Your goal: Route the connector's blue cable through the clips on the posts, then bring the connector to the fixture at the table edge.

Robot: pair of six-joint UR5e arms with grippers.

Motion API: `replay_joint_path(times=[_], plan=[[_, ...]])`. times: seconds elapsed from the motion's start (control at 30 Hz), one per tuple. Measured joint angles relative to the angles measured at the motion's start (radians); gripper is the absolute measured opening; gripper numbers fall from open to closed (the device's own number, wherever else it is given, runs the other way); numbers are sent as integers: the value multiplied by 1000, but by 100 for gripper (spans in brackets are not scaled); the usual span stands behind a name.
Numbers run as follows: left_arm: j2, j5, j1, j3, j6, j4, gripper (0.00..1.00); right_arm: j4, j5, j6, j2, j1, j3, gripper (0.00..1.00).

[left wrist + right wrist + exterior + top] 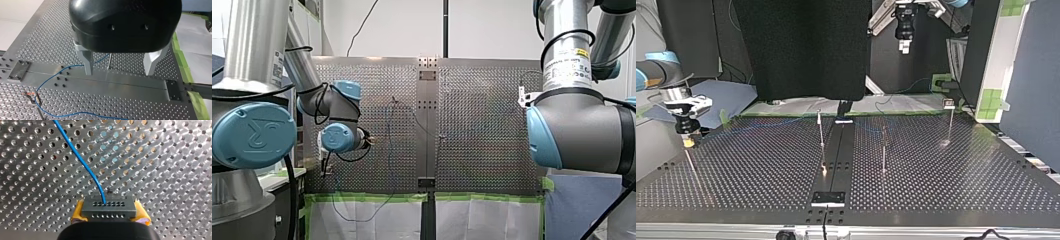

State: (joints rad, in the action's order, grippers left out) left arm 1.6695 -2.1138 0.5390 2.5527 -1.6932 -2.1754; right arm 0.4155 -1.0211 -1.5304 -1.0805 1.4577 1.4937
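Observation:
My right gripper [109, 208] is shut on the dark grey connector [108, 213], which sits between its yellow pads [78, 212]. The blue cable [82, 162] leaves the connector's face and runs away over the perforated table. In the top view my right gripper [687, 141] hangs low over the table's left edge. My left gripper [119, 72] is open with nothing between its metal fingers [88, 65]; it hovers high to the right of the centre rail in the top view, with a thin post [109, 61] ahead. The cable [50, 80] passes a clip post [32, 95] below it.
Three thin posts [821, 131] [884, 150] [949, 122] stand on the table; the rightmost carries a small block [949, 103]. A dark rail [836, 150] runs down the middle to a black plate [828, 198]. Green tape [372, 197] edges the table near the arms.

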Motion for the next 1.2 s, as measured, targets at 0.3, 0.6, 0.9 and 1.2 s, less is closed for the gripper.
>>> replay_joint_path(times=[0.3, 0.6, 0.9, 1.2], plan=[[0, 1, -1, -2, 0, 0, 100, -1, 1, -1, 9, 0, -8, 0], [0, 0, -2, -2, 0, 0, 100, -7, 1, -1, 10, 5, -25, 0], [0, -1, -2, -2, 0, 0, 100, -3, 5, -2, 11, 15, -27, 0], [0, -2, -2, -2, 0, 0, 100, -1, 4, -4, 13, 17, -28, 0]])
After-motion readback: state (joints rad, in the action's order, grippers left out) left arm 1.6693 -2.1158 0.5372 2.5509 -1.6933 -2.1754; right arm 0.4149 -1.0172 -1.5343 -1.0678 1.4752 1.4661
